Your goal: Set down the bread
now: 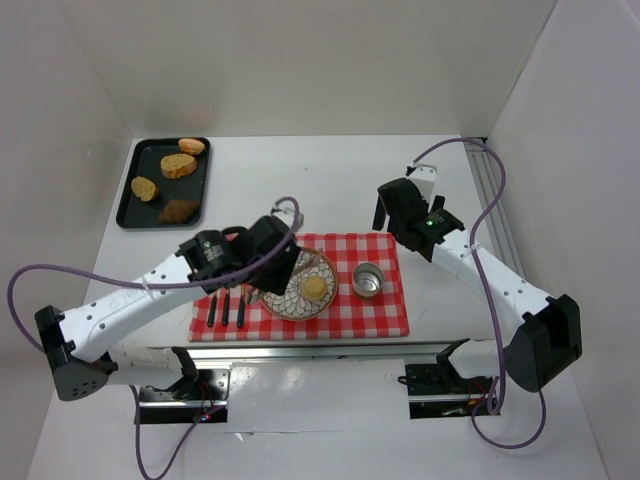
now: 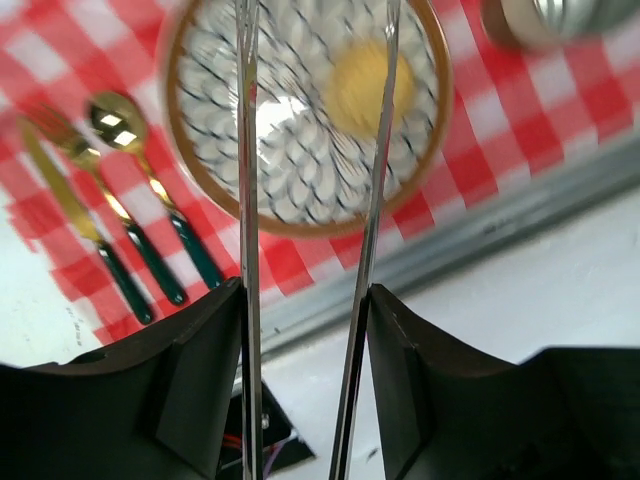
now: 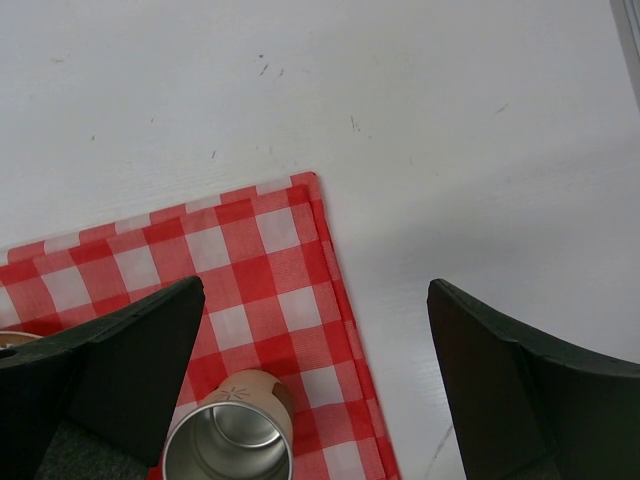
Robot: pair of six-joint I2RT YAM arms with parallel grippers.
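Observation:
A round yellowish piece of bread [image 1: 315, 287] [image 2: 368, 85] lies on the patterned plate [image 1: 276, 303] [image 2: 300, 170] on the red checked cloth. My left gripper [image 1: 284, 270] [image 2: 305, 292] hovers over the plate's near-left side. It is part open, holding a pair of thin metal tongs [image 2: 247, 150], one blade against each finger. The blades stand apart with nothing between them; the bread shows just by the right blade. My right gripper [image 1: 392, 212] [image 3: 315, 290] stands open and empty over the cloth's far right corner.
A black tray [image 1: 126, 205] at the back left holds several more bread pieces. On the cloth [image 1: 385, 315] stand a metal cup [image 1: 368, 280] [image 3: 230, 440] right of the plate and green-handled cutlery [image 1: 226, 308] [image 2: 120, 215] to its left. A rail [image 1: 490, 190] runs along the right side.

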